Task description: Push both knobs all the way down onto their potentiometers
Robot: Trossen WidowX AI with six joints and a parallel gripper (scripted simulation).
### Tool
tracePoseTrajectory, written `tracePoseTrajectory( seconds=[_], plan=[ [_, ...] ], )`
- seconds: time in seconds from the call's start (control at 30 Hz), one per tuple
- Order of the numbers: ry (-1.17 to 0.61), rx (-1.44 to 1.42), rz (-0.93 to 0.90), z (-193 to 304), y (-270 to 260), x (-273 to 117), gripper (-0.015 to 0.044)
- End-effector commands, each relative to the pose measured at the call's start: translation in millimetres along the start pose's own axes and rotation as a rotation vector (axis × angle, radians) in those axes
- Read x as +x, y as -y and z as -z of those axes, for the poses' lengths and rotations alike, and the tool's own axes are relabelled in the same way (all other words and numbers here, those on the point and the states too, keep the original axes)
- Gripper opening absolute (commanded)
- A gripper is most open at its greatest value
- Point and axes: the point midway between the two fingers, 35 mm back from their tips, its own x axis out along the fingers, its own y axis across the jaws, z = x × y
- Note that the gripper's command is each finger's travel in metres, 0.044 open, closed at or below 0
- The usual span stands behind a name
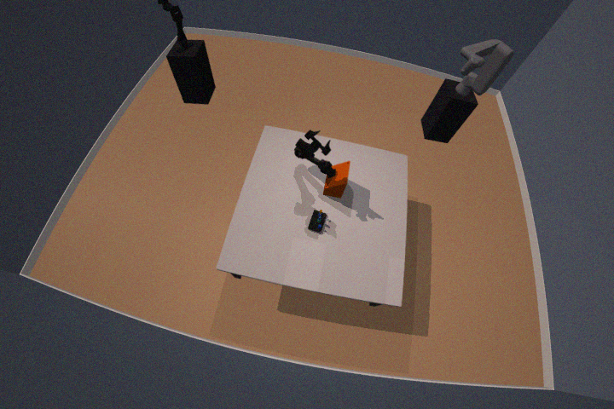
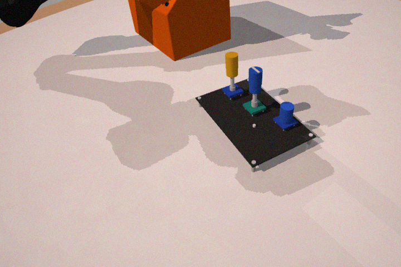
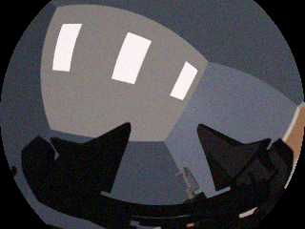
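Observation:
The black circuit board (image 1: 312, 223) (image 2: 235, 129) stands on short legs on the white table (image 1: 269, 241) (image 2: 112, 213). A yellow knob (image 2: 231, 64) sits high on its shaft over a blue potentiometer (image 2: 228, 91), with bare shaft showing below. A blue knob with a white line (image 2: 255, 81) sits high over a green potentiometer (image 2: 249, 107), also with bare shaft below. Another blue knob (image 2: 286, 113) sits low against its blue potentiometer (image 2: 280, 123). All three potentiometers are on the board. My gripper (image 1: 324, 136) (image 3: 164, 126) is open and empty, well away from the board, pointing away from the table.
An orange block (image 1: 337, 184) (image 2: 204, 28) stands under my arm's base, behind the board. Two black pedestals (image 1: 192, 74) (image 1: 447, 115) carrying other arms stand on the floor beyond the table. My arm's shadow falls around the board.

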Motion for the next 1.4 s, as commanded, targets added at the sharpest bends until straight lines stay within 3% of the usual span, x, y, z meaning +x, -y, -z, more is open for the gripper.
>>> tracePoseTrajectory(
  seconds=[0.0, 0.47, 0.9, 1.37],
  plan=[
    [0.003, 0.000, 0.004, -0.7, 0.8, 0.4, 0.0374],
    [0.207, 0.000, 0.360, -59.0, 74.3, 15.7, 0.0006],
    [0.348, -0.006, 0.747, -105.2, 151.7, -1.2, 0.0000],
    [0.418, -0.028, 1.196, -140.6, 225.1, -49.7, 0.0000]
  ],
)
